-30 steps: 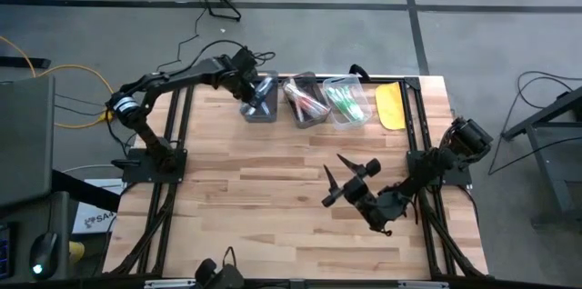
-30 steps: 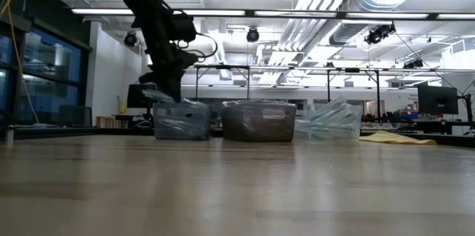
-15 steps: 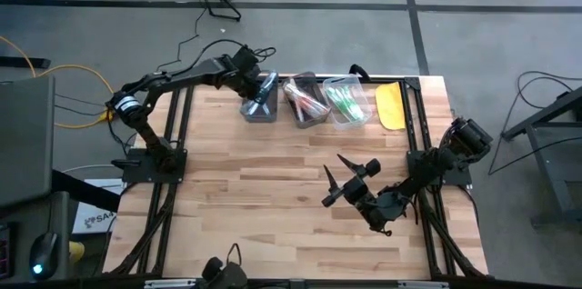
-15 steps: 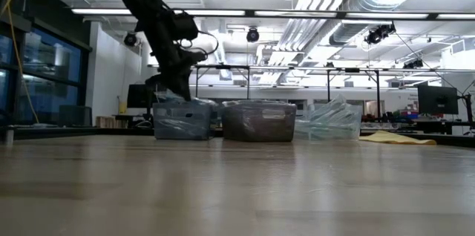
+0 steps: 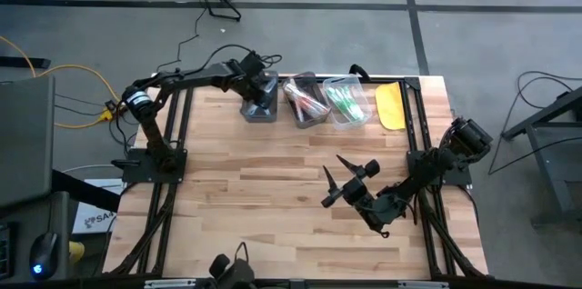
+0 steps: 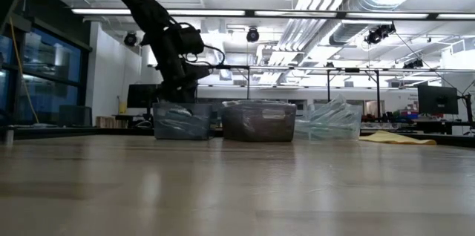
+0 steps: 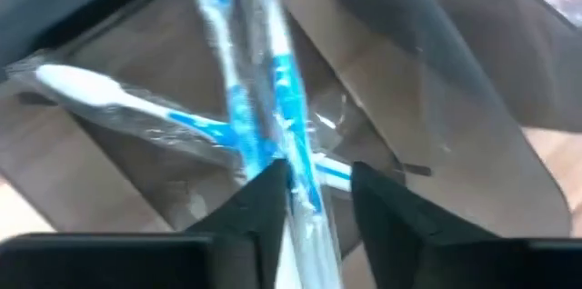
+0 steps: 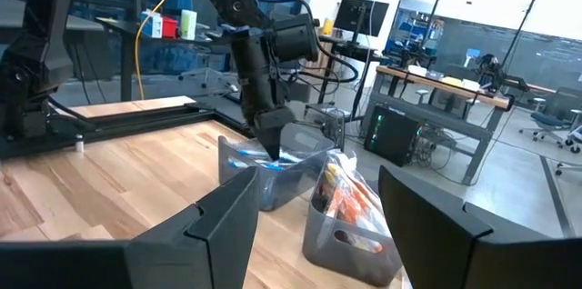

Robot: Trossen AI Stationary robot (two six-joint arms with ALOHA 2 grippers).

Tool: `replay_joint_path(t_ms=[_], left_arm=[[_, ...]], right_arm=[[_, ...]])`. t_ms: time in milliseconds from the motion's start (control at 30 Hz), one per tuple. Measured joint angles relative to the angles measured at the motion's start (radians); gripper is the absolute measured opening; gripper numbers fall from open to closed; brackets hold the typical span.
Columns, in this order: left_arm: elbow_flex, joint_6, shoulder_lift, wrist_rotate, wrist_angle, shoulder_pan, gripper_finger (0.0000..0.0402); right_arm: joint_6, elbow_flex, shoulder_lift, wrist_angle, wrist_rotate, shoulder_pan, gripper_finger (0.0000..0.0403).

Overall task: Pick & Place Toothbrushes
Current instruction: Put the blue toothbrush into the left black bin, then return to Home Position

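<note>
L pincer (image 7: 314, 189) down in the bin (image 5: 258, 107), fingers parted w/ a blue brush (image 7: 273, 98) between them. R pincer (image 5: 346, 178) open, idle above the bench (image 5: 255, 207).

Wrapped toothbrushes (image 5: 312, 100) sorted in bins (image 5: 303, 116)

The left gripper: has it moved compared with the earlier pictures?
Yes. The left gripper turned upright over the leftmost bin, its wrist shifting toward the middle bin.

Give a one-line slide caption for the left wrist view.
Left gripper is down in the dark grey leftmost bin, a wrapped blue toothbrush between its fingers.
</note>
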Motion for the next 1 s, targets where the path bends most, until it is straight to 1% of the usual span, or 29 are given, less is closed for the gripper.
replay_joint_path(t_ms=[133,267,400,500,600,667,700,733,767,833,867,900,933,1000], left_arm=[[0.001,0.035,-0.01,0.007,0.002,-0.005,0.0167],[0.0,0.068,-0.034,0.015,-0.001,-0.005,0.0197],[0.0,0.121,-0.082,0.018,-0.002,-0.005,0.0204],[0.0,0.156,-0.136,0.018,-0.003,-0.005,0.0205],[0.001,0.183,-0.197,0.023,-0.007,-0.005,0.0205],[0.0,0.199,-0.237,0.025,-0.01,-0.005,0.0205],[0.001,0.21,-0.259,0.03,-0.008,-0.005,0.0205],[0.0,0.22,-0.284,0.037,-0.014,-0.005,0.0205],[0.001,0.229,-0.305,0.049,-0.017,-0.005,0.0205],[0.001,0.239,-0.35,0.072,-0.021,-0.005,0.0206],[0.001,0.245,-0.371,0.086,-0.029,-0.005,0.0206],[0.001,0.25,-0.391,0.093,-0.03,-0.005,0.0206],[0.001,0.237,-0.409,0.097,-0.032,-0.007,0.0206],[-0.001,0.231,-0.442,0.098,-0.065,-0.007,0.0206]], right_arm=[[0.0,0.0,0.0,0.001,0.0,0.0,0.0219],[0.005,0.0,0.0,0.006,-0.002,0.0,0.0219],[0.007,0.0,-0.017,0.004,-0.048,-0.001,0.0219],[0.006,0.0,-0.052,0.004,-0.131,-0.019,0.0219],[-0.002,0.0,-0.114,-0.061,-0.196,-0.05,0.0219],[0.039,0.0,-0.168,-0.168,-0.239,-0.083,0.0219],[0.082,0.0,-0.2,-0.255,-0.275,-0.101,0.0219],[0.146,-0.001,-0.236,-0.354,-0.333,-0.124,0.0219],[0.232,-0.001,-0.273,-0.466,-0.421,-0.151,0.0219],[0.397,0.0,-0.356,-0.704,-0.652,-0.222,0.0219],[0.449,-0.001,-0.388,-0.804,-0.741,-0.258,0.0219],[0.49,-0.001,-0.409,-0.879,-0.801,-0.293,0.0219],[0.517,0.0,-0.424,-0.94,-0.831,-0.321,0.0219],[0.532,-0.002,-0.46,-1.059,-0.837,-0.357,0.0219]])
